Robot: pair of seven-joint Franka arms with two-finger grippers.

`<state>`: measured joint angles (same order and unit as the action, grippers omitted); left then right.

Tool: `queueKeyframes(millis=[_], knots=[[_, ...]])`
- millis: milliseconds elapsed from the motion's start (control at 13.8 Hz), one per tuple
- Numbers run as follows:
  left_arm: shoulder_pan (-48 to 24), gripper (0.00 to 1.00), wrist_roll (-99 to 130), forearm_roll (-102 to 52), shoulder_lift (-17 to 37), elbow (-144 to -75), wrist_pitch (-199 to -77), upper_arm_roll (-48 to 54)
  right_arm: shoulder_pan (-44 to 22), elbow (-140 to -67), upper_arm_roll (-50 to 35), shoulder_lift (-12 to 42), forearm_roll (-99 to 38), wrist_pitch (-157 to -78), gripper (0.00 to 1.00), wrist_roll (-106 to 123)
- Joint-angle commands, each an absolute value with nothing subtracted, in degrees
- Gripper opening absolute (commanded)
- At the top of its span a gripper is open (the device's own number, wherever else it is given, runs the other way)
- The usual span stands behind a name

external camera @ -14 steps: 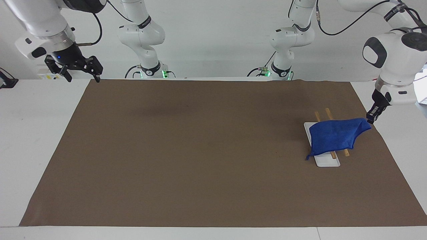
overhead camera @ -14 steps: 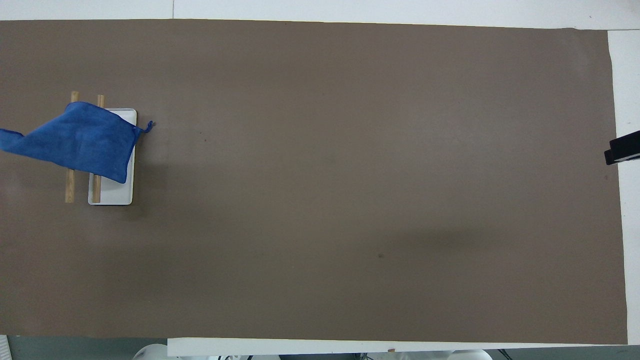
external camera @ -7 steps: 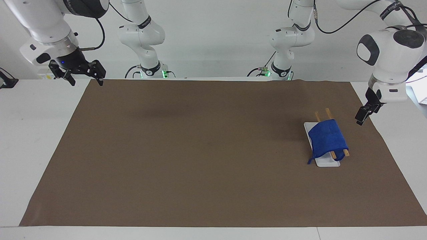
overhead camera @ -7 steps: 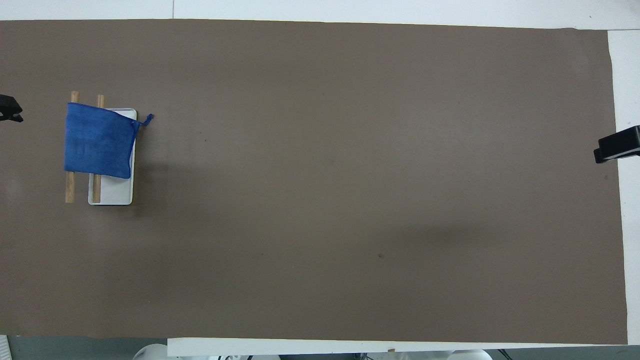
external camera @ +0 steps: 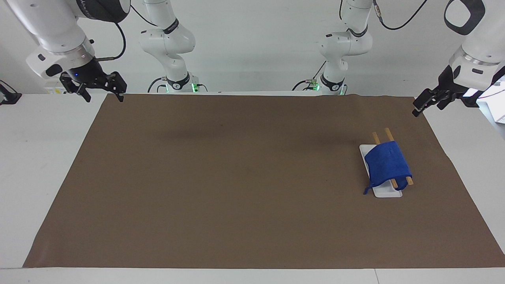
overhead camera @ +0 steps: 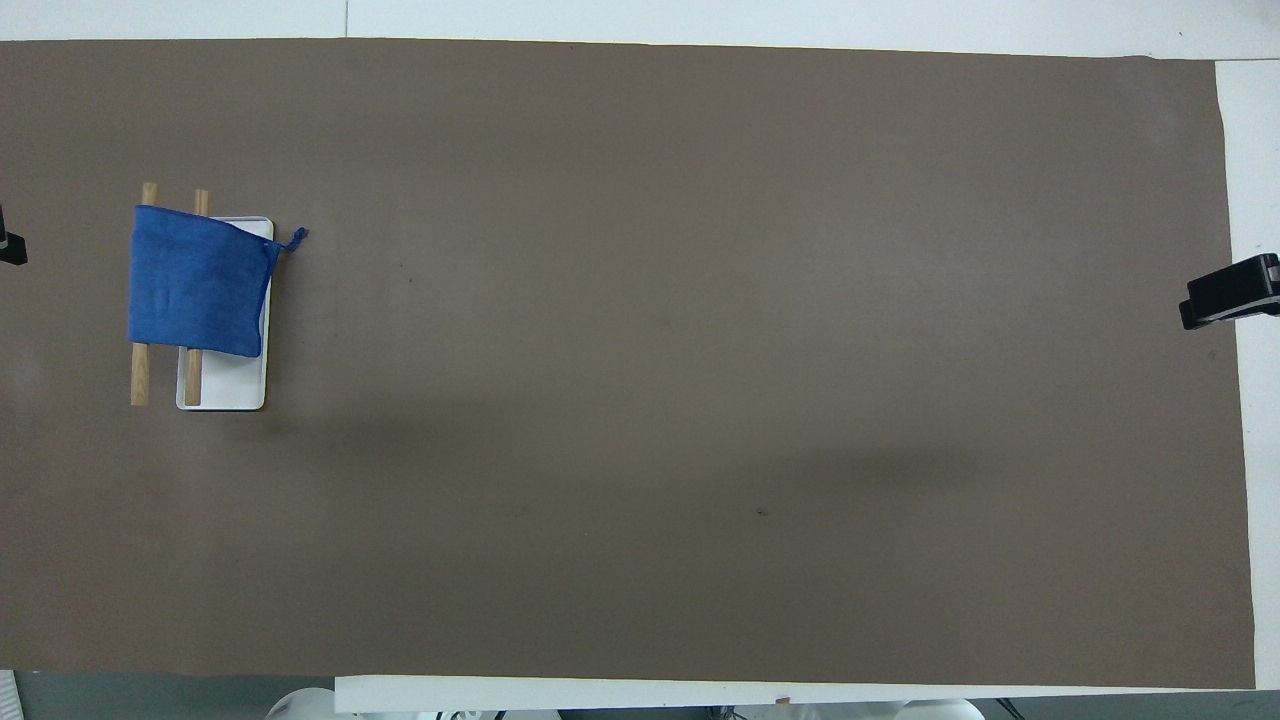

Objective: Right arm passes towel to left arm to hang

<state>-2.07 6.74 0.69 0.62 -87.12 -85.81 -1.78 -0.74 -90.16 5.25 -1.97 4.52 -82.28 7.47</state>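
Note:
The blue towel [external camera: 388, 165] hangs draped over two wooden rods [external camera: 389, 135] of a small rack with a white base [external camera: 388, 193], toward the left arm's end of the table. It also shows in the overhead view [overhead camera: 198, 280]. My left gripper [external camera: 428, 108] is open and empty, raised over the mat's end, well apart from the towel. Only its tip shows in the overhead view [overhead camera: 8, 248]. My right gripper [external camera: 102, 96] is open and empty, waiting over the mat's short edge at the right arm's end. It also shows in the overhead view [overhead camera: 1228, 300].
A brown mat [external camera: 236, 177] covers most of the white table [external camera: 39, 157]. The arms' two white bases [external camera: 177, 83] [external camera: 331, 83] stand at the robots' edge of the table. The towel's little loop [overhead camera: 297, 238] sticks out past the rack's base [overhead camera: 225, 388].
My left gripper let go of the towel's corner, and the towel dropped over the rods. The left gripper then rose and drew back toward the robots. The right gripper barely shifted.

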Motion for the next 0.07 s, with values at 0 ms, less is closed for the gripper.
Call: queueKeyframes(millis=[0], knots=[[-2.99,1.0,4.13,-1.13,3.69,-83.58,-83.23,-2.2,-0.62,-91.58,5.27,-3.16,3.52,-82.79,1.0,7.03]])
